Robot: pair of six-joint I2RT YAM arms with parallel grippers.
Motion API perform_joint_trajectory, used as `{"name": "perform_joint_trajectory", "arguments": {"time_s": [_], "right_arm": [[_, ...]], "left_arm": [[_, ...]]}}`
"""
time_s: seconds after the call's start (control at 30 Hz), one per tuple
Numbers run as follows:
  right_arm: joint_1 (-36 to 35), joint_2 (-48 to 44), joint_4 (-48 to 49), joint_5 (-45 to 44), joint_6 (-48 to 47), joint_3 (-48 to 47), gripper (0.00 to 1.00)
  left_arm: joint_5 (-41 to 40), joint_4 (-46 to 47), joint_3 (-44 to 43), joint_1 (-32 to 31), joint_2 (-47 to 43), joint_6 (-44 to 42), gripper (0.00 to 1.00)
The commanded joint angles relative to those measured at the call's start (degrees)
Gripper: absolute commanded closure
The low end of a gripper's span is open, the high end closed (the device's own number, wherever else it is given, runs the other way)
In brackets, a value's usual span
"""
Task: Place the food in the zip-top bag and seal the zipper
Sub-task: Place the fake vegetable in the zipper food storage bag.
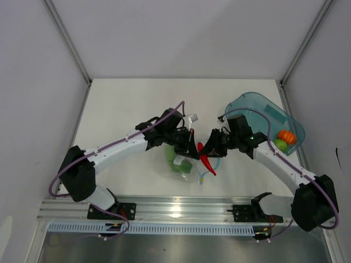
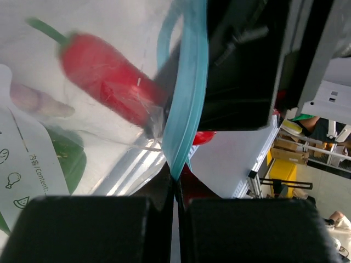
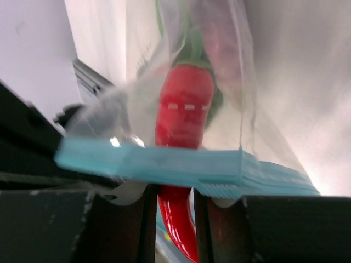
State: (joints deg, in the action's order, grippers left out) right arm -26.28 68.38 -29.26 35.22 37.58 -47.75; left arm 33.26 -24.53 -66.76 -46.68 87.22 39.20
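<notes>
The clear zip-top bag (image 1: 184, 164) lies between my grippers with a green pepper (image 1: 181, 164) inside. My left gripper (image 1: 188, 147) is shut on the bag's light blue zipper (image 2: 184, 109) and pinches the strip at its tips (image 2: 176, 178). My right gripper (image 1: 213, 145) is shut on a red pepper (image 1: 208, 160). In the right wrist view the pepper (image 3: 184, 109) runs from between the fingers (image 3: 171, 189) past the zipper (image 3: 164, 164) into the bag. In the left wrist view the red pepper (image 2: 104, 76) shows through the plastic. An orange (image 1: 286, 136) and a lime (image 1: 281, 144) sit in the tray.
The translucent teal oval tray (image 1: 258, 107) stands at the right behind my right arm. White walls close in the table on both sides. A metal rail (image 1: 175, 211) runs along the near edge.
</notes>
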Motion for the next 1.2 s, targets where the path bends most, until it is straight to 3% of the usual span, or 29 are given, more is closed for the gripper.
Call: {"name": "perform_joint_trajectory", "arguments": {"time_s": [0.0, 0.13, 0.17, 0.27, 0.47, 0.7, 0.8, 0.9, 0.93, 1.0, 1.17], "right_arm": [[-1.6, 3.2, 11.1, -4.4, 9.9, -4.0, 0.91], [-5.3, 5.4, 15.7, -12.1, 17.5, -4.2, 0.7], [-6.2, 5.5, 16.3, -13.4, 18.5, -4.2, 0.53], [-9.8, 6.2, 14.9, -18.2, 17.6, -5.6, 0.33], [-12.2, 3.8, 5.7, -25.9, 11.8, -7.8, 0.27], [-10.5, -10.3, -8.1, -36.4, 4.9, -10.5, 0.27], [-3.9, -13.2, -12.8, -37.0, 1.3, -13.3, 0.22], [6.0, -13.1, -17.0, -36.2, -2.0, -16.2, 0.03], [11.7, -12.5, -17.7, -35.8, -2.9, -16.9, 0.02], [16.5, -11.1, -15.5, -31.5, -5.3, -17.0, 0.0], [30.3, -2.4, -8.8, -31.3, -6.2, -17.3, 0.01]], "left_arm": [[1.1, 0.8, 0.0, 0.4, -3.6, 1.1, 0.99], [1.3, 1.1, 0.4, 0.4, -4.1, 1.5, 0.99], [1.3, 1.1, 0.4, 0.4, -4.1, 1.5, 0.99], [1.4, 1.2, 0.6, 0.3, -4.4, 1.6, 0.99], [1.6, 1.9, 1.1, 0.4, -4.2, 1.5, 0.99], [1.6, 2.5, 1.8, 0.4, -3.9, 1.0, 0.99], [2.0, 2.9, 2.0, 0.5, -3.6, 1.1, 0.99], [2.5, 3.4, 2.0, 0.5, -3.2, 1.1, 0.99], [2.6, 3.5, 2.1, 0.5, -3.2, 1.1, 0.99], [2.6, 3.5, 2.2, 0.5, -3.5, 1.0, 0.99], [2.5, 3.4, 3.1, 0.4, -4.3, 0.9, 0.99]]}}
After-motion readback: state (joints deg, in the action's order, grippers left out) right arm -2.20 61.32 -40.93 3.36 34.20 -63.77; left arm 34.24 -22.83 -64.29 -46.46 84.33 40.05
